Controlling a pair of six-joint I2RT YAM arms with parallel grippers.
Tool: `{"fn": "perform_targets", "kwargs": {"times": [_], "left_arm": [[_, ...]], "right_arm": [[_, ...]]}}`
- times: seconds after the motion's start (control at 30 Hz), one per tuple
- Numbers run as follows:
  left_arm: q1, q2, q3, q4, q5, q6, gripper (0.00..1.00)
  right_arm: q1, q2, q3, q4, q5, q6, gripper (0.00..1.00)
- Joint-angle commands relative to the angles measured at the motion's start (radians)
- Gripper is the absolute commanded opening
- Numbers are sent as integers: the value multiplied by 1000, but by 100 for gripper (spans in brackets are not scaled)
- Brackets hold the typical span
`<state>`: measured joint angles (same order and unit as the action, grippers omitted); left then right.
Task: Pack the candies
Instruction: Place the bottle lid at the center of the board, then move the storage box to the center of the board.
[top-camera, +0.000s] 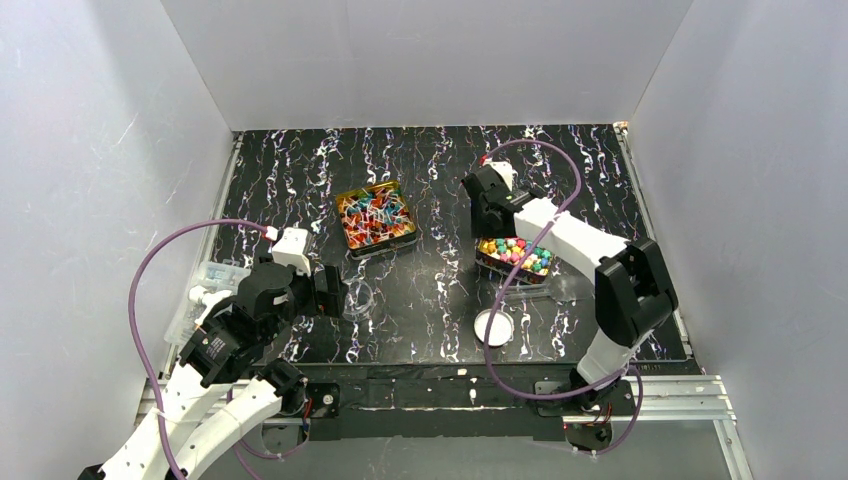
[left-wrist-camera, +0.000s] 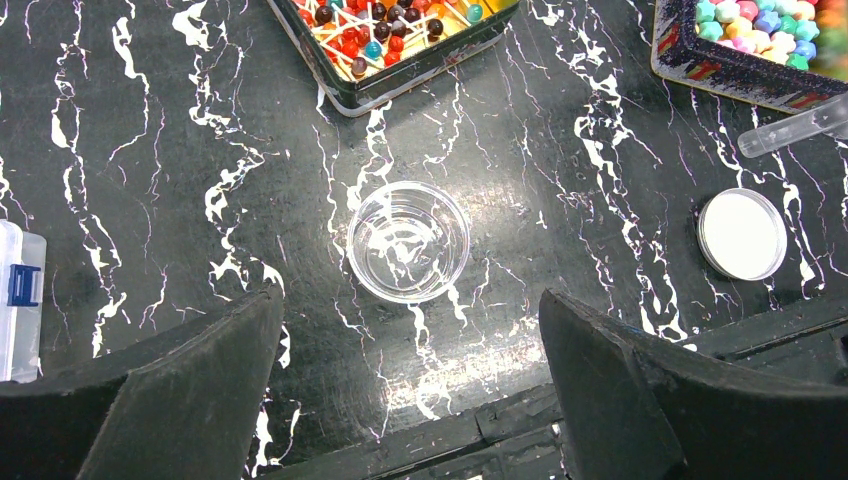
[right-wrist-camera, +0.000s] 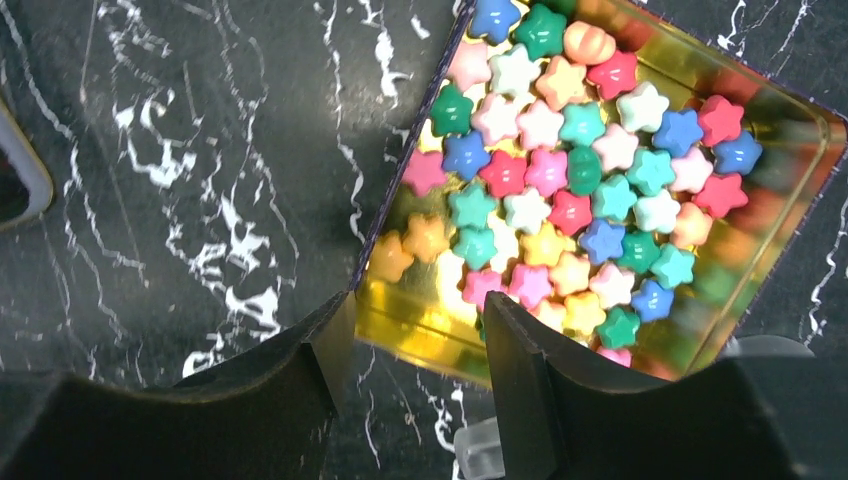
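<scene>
Candies (right-wrist-camera: 560, 190), star-shaped in pink, blue, green and yellow, are heaped in the right gold tin (right-wrist-camera: 795, 140). More candies, red and orange with white stems, sit in a second gold tin (top-camera: 385, 246) to its left. Both tins are on the black marbled table (left-wrist-camera: 150, 150).

Between the tins and the arm bases stands a clear cup (left-wrist-camera: 408, 242), with a round white lid (left-wrist-camera: 741, 233) off to its right. A clear tube (left-wrist-camera: 795, 130) lies just beside the star tin, and a clear plastic box (left-wrist-camera: 18, 290) sits at the far left.

The right gripper (right-wrist-camera: 418, 312) points down over the star tin's near corner. Its jaws are apart, one finger outside the wall and one over the candies. The left gripper (left-wrist-camera: 408, 300) hangs over the cup with its jaws spread wide, touching nothing, and its arm is folded low.
</scene>
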<state>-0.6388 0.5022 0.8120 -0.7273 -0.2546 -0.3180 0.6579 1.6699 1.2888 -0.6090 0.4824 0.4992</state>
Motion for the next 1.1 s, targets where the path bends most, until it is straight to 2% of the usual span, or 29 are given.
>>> {"fn": "perform_targets", "kwargs": {"times": [0.0, 0.3, 0.47, 0.73, 0.87, 0.97, 1.07], "left_arm": [[-2, -4, 6, -13, -17, 0, 99], [-1, 1, 6, -12, -18, 2, 99], [-3, 2, 7, -12, -18, 2, 99], [-2, 9, 7, -12, -17, 2, 99], [-2, 9, 8, -13, -17, 3, 99], [-2, 7, 7, -12, -18, 3, 99], [-2, 8, 8, -13, -18, 3, 99]], "right_arm": [[-58, 55, 61, 78, -54, 41, 59], [-101, 165, 121, 109, -78, 89, 59], [-112, 213, 151, 110, -105, 93, 53], [-115, 260, 174, 115, -128, 93, 31], [-115, 273, 188, 108, -139, 88, 12], [-115, 271, 192, 110, -156, 87, 1], [-112, 267, 193, 122, -184, 86, 1]]}}
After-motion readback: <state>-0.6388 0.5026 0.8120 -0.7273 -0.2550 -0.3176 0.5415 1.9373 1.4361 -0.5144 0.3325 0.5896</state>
